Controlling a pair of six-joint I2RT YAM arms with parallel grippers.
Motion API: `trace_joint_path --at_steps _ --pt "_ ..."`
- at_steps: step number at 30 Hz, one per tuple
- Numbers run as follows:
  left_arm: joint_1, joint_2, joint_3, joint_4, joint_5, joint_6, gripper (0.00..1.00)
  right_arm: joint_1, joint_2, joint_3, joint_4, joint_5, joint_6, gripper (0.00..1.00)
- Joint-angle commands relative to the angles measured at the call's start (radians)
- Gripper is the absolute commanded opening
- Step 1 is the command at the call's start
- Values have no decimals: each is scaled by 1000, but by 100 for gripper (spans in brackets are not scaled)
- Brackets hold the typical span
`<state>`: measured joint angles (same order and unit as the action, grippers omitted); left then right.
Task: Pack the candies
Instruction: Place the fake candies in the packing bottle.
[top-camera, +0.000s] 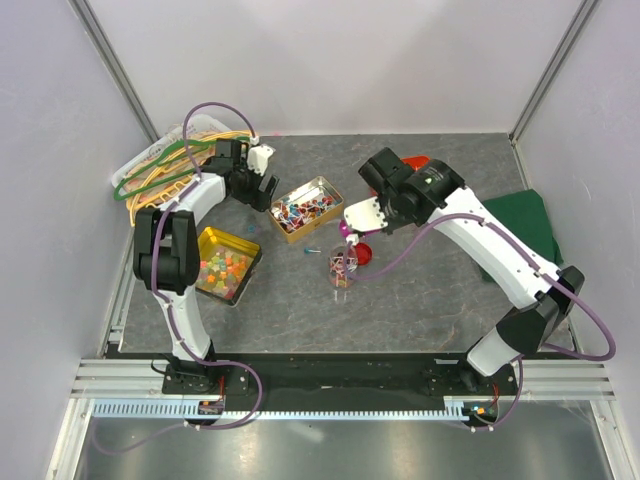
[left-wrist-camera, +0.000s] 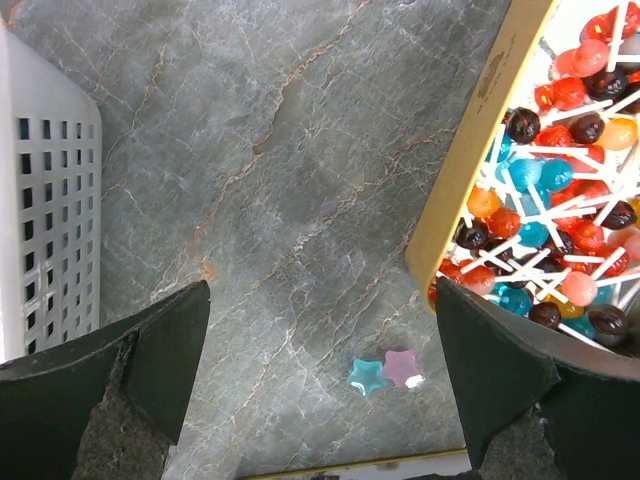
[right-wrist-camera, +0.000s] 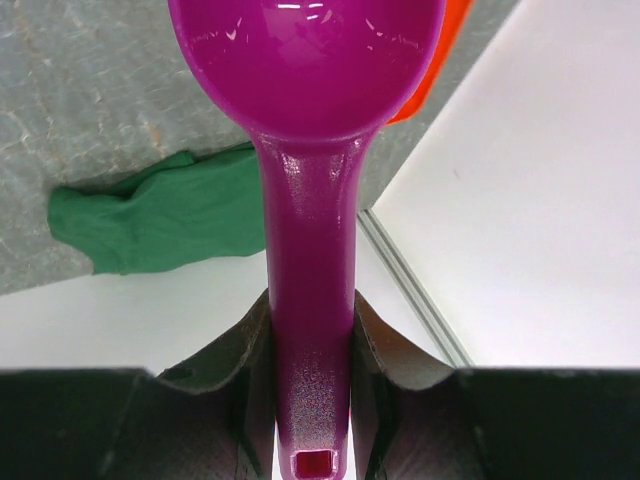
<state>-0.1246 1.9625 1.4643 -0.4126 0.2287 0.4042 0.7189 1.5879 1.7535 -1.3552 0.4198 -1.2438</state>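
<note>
Landmark: the lolly tin (left-wrist-camera: 475, 160), open, on the grey bench (top-camera: 420, 300).
Lollies: lollies (left-wrist-camera: 560, 150) fill the tin, with red, blue, brown and orange heads on white sticks.
Pastel candies: pastel candies (top-camera: 222, 268) lie in a yellow tin (top-camera: 215, 240), left of the lolly tin and nearer the arm bases.
Star candies: two star candies, one blue (left-wrist-camera: 365, 376) and one pink (left-wrist-camera: 402, 367), lie loose on the bench just off the lolly tin's wall. They touch each other.
Jar: a clear jar (top-camera: 342, 268) with some candies inside stands right of the lolly tin, on its near side.
Lid: a red lid (top-camera: 362, 254) lies right of the lolly tin, just beyond the jar.
Left pincer: the left pincer (left-wrist-camera: 322, 290) is spread wide with nothing between its fingers. It hangs over bare bench just left of the lolly tin.
Right pincer: the right pincer (right-wrist-camera: 310, 310) is narrowed onto the handle of a purple scoop (right-wrist-camera: 305, 60). It holds the scoop just right of the lolly tin.
Basket: a white basket (left-wrist-camera: 45, 220) with hangers (top-camera: 165, 165) in it sits left of the lolly tin, on its far side.
Cloth: a green cloth (top-camera: 530, 215) lies well to the right of the lolly tin, at the bench edge.
</note>
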Motion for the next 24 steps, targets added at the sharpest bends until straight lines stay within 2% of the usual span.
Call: trace_joint_path --at_steps 1,7,9,14,18,21,24 --pt "19 -89 -2 41 78 -28 100 -70 -8 78 6 -59 29 0" --pt "28 -137 10 40 121 -31 100 -274 -14 -34 247 -209 99 0" --pt "32 -158 4 37 133 -33 100 -361 -14 -80 296 -252 165 0" --pt "39 -209 -27 32 179 -36 100 -558 -19 -231 566 -364 378 0" --pt "39 -270 -56 23 257 -36 100 -662 -19 -348 800 -354 532 0" --pt "39 -312 -91 14 322 -22 100 -693 33 -399 982 -308 619 0" --pt "39 -352 -140 14 363 7 100 -729 128 -385 1060 -294 702 0"
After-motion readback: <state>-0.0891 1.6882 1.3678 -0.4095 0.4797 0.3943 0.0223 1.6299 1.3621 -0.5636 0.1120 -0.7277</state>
